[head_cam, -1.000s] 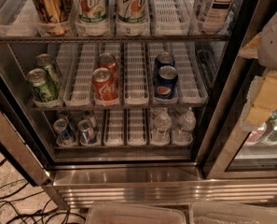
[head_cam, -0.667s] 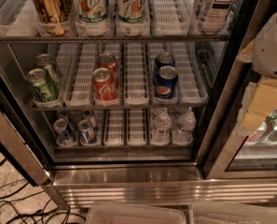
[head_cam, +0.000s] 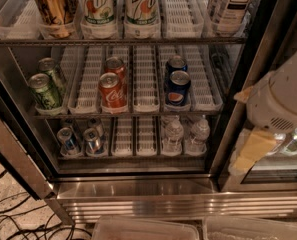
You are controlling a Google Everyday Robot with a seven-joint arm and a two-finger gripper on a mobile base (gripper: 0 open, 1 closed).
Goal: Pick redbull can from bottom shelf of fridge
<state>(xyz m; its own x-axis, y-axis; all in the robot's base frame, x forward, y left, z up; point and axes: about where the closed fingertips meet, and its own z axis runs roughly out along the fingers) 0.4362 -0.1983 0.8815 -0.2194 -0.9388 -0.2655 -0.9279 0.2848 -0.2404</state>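
The fridge (head_cam: 138, 196) stands open in front of me, with a steel base and dark door frame. On the bottom shelf (head_cam: 136, 155), in the two left lanes, stand several slim blue-and-silver redbull cans; the front two are one can (head_cam: 68, 140) and its neighbour (head_cam: 92, 140). My gripper (head_cam: 252, 153) hangs at the right, in front of the dark door post, below the arm's white body (head_cam: 280, 96). It is well to the right of the cans and outside the shelf space, holding nothing that I can see.
Water bottles (head_cam: 174, 134) stand at the right of the bottom shelf. The middle shelf holds green cans (head_cam: 44, 90), Coke cans (head_cam: 112, 90) and Pepsi cans (head_cam: 178, 86). The top shelf holds mostly tall cans. Cables (head_cam: 18, 219) lie on the floor at the left, and clear bins (head_cam: 148, 229) are below.
The arm and gripper have moved down and a little left along the right door post. The cans and bottles have not moved.
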